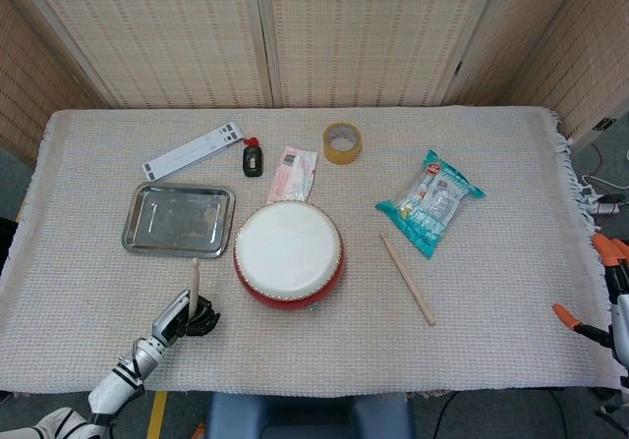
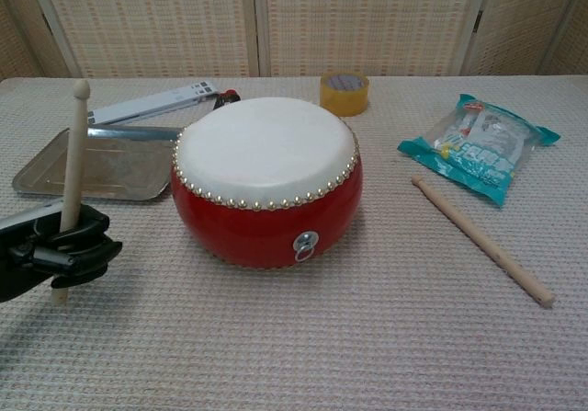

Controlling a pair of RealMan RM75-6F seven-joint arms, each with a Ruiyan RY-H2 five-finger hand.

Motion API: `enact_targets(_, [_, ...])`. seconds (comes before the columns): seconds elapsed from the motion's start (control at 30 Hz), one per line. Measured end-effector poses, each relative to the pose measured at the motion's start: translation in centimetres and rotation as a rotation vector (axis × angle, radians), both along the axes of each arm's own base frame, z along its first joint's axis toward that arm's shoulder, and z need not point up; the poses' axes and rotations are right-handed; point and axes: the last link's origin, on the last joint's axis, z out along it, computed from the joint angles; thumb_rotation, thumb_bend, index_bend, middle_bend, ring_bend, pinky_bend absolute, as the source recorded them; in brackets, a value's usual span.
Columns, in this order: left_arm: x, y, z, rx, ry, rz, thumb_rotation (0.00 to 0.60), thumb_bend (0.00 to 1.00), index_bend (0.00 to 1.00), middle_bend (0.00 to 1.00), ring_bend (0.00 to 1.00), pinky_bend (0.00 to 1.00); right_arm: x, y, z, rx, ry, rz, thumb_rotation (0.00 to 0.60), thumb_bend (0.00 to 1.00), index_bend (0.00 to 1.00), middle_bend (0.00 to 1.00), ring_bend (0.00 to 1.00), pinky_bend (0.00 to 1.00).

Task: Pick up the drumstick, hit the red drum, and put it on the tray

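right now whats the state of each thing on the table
left hand: grips a drumstick
held drumstick: near upright, tip up, left of the drum
drum: upright, skin up, untouched
tray: empty
spare drumstick: lying flat, right of the drum
tape: lying flat behind the drum
snack bag: lying flat, looks sealed

Tape roll [image 1: 342, 142], snack bag [image 1: 429, 201].

Count: 2 drumsticks [image 1: 194, 287] [image 1: 407, 278], 1 red drum [image 1: 288, 253], 1 tray [image 1: 178, 219], 1 tape roll [image 1: 342, 142], 1 snack bag [image 1: 429, 201], 1 white strip [image 1: 194, 149], 1 sachet [image 1: 292, 173], 1 small black item [image 1: 254, 157], possibly a bottle.
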Motion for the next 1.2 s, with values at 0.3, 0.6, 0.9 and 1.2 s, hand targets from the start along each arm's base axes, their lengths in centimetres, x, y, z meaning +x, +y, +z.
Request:
enact_targets(0.3, [1.0,3.9,5.5,0.245,0.299,-0.160,0.600,0.85,1.00,1.00,1.00,1.00,0.7,-0.7,0.8,-0.009,0.026,0.037,0.600,0.05,0.02,0.09,0.00,0.15])
enact_targets(0.6, [3.6,8.3,9.6,0.541,0.710,-0.283,0.600,0.84,1.00,1.00,1.00,1.00,1.7,-1.6,0.9,0.002,0.047,0.075,0.600,0.05,0.02,0.09,0.00,0.15])
enact_targets(0.9, [7.2,10.8,8.8,0.682,1.062,-0.435,0.600,0.82,1.00,1.00,1.00,1.00,1.9,-1.7,1.1,0.000,0.046,0.083,0.600,0.05,0.02,0.09,0.00,0.15])
enact_targets(1.2, [9.6,12.6,5.8,0.672,1.319,-0.546,0.600,0.82,1.00,1.00,1.00,1.00,1.5,-1.4,1.2,-0.004,0.040,0.078,0.600,0.05,0.03,0.09,0.00,0.15])
